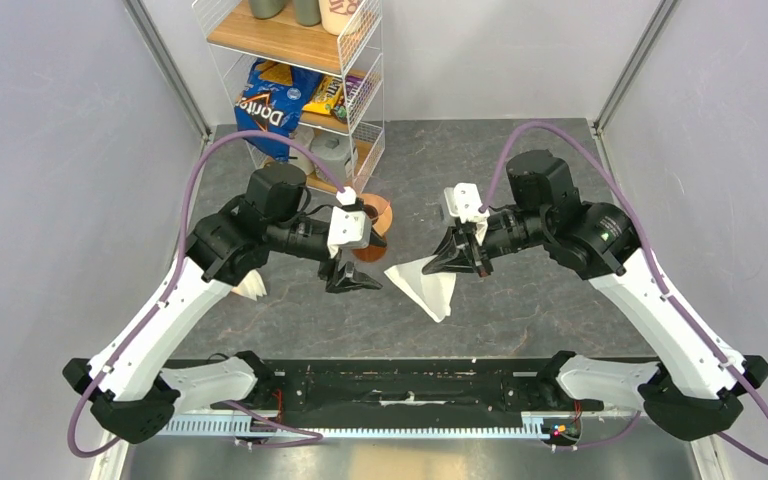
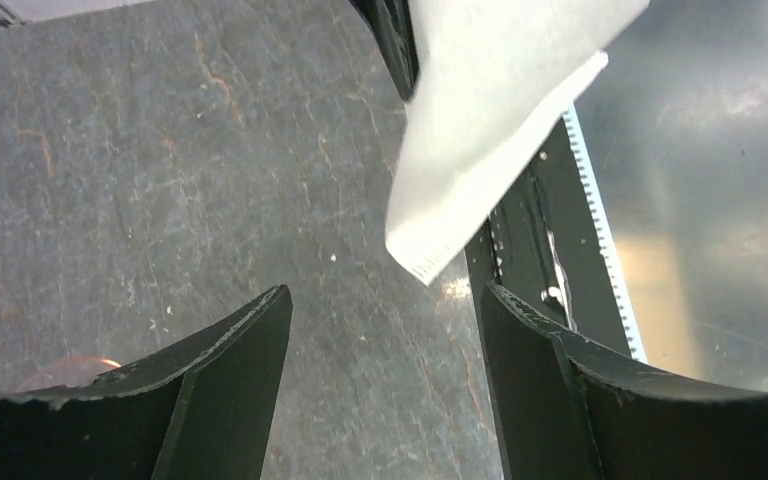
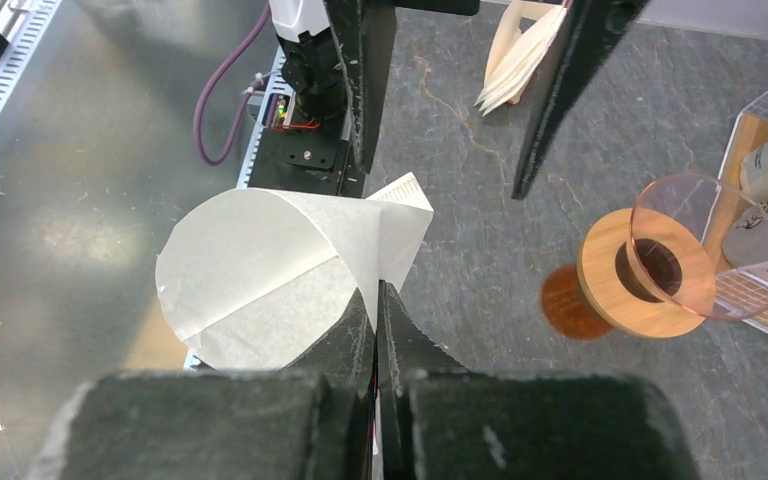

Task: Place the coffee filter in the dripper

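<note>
The right tool [image 3: 377, 292] pinches the thin white cone-shaped paper filter [image 3: 250, 270]; the left tool [image 2: 385, 298] hangs spread near it.

From above, the left arm [image 1: 210, 270] covers most of the filter pile [image 1: 252, 289] and part of the dripper [image 1: 382, 212]. In the left wrist view the coffee filter [image 2: 490, 120] runs off the top edge; its pinched edge vanishes inside the right gripper [image 3: 377, 300].

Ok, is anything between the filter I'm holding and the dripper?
Nothing: in the right wrist view only bare table separates the coffee filter, pinched in the right gripper, from the dripper. The left gripper's open jaws hang just beyond that stretch.
</note>
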Action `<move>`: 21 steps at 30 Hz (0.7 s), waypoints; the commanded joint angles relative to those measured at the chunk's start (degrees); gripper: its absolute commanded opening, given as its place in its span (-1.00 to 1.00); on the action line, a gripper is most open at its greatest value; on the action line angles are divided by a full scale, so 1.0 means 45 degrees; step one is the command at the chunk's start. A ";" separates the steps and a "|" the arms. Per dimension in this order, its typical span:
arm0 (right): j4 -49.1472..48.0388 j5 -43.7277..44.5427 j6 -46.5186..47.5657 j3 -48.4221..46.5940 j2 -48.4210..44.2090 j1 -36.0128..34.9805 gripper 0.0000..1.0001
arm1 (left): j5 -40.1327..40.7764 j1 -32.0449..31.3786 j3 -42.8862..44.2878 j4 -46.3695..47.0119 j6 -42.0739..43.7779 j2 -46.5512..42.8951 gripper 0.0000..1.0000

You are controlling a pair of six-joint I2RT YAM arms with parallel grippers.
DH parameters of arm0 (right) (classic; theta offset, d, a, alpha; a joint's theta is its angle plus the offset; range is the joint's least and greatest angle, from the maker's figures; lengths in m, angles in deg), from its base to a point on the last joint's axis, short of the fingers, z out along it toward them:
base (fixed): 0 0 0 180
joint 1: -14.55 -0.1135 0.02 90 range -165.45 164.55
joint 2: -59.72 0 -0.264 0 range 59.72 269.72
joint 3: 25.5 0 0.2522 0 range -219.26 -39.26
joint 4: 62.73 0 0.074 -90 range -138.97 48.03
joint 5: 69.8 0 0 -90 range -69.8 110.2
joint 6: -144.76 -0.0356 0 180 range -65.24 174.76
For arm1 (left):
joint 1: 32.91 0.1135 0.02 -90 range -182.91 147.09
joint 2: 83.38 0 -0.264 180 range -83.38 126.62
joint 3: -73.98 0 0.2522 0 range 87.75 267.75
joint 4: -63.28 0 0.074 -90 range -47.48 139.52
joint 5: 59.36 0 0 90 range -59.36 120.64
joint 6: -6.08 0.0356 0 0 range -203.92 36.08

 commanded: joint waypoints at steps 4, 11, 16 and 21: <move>-0.0619 0.1926 0.0179 -0.0192 -0.0488 -0.0663 -1.00 | 0.0347 -0.1063 -0.0184 0.2083 -0.2065 0.0025 0.45; -0.1172 0.2267 0.0024 -0.0014 -0.0708 -0.0703 -1.00 | 0.0968 -0.1563 -0.0488 0.2345 -0.2264 0.0218 0.35; -0.1181 0.2186 0.0251 0.0046 -0.0820 -0.0703 -1.00 | 0.1041 -0.1563 -0.0609 0.2460 -0.2282 0.0276 -0.10; -0.1099 0.2537 0.0407 0.0124 -0.1068 -0.0703 -1.00 | 0.1162 -0.1124 -0.1242 0.2574 -0.3034 -0.0389 0.12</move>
